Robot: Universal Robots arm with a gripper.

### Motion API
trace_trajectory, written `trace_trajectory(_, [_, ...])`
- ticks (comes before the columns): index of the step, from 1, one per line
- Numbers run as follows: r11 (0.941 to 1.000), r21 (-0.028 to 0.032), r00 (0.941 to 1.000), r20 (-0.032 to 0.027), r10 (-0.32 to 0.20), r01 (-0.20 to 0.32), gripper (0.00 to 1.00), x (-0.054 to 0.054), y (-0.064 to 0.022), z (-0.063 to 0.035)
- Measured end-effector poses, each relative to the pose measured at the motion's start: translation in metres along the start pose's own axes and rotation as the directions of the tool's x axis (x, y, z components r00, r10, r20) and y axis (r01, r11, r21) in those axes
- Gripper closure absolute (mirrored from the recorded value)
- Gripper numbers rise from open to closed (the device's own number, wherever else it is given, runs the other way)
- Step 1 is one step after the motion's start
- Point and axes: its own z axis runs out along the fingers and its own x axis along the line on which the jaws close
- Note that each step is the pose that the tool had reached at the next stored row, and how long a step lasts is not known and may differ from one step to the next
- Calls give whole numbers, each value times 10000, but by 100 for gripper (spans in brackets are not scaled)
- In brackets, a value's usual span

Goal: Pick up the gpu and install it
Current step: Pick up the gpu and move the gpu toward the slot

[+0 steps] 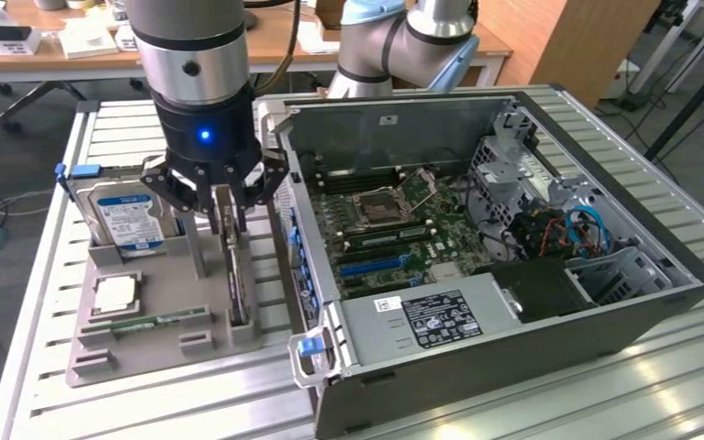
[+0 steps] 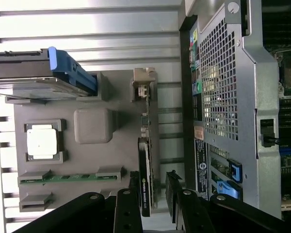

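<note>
The gpu (image 1: 237, 291) stands on its long edge in a slot of the grey holder tray (image 1: 144, 353), a thin dark card with a green board edge. My gripper (image 1: 226, 223) is right above the card's far end with its fingers lowered on either side of it. In the wrist view the gpu (image 2: 145, 160) runs between the two black fingers (image 2: 172, 191), and a gap shows between the card and that finger. The gripper (image 2: 153, 194) is open and straddles the card without clamping it.
On the same tray are a blue-labelled hard drive (image 1: 126, 215), a silver processor (image 1: 116, 293) and a narrow green memory stick (image 1: 150, 323). The open computer case (image 1: 645, 302) lies at the exterior view's right, motherboard (image 1: 389, 215) and blue card slots (image 1: 370, 266) facing up.
</note>
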Motion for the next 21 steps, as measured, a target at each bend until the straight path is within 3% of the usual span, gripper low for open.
trace_trajectory(13, [10000, -2, 10000, 2, 0, 0, 64, 39, -3, 5])
trace_trajectory(21, [10000, -2, 10000, 2, 0, 0, 64, 42, -8, 122])
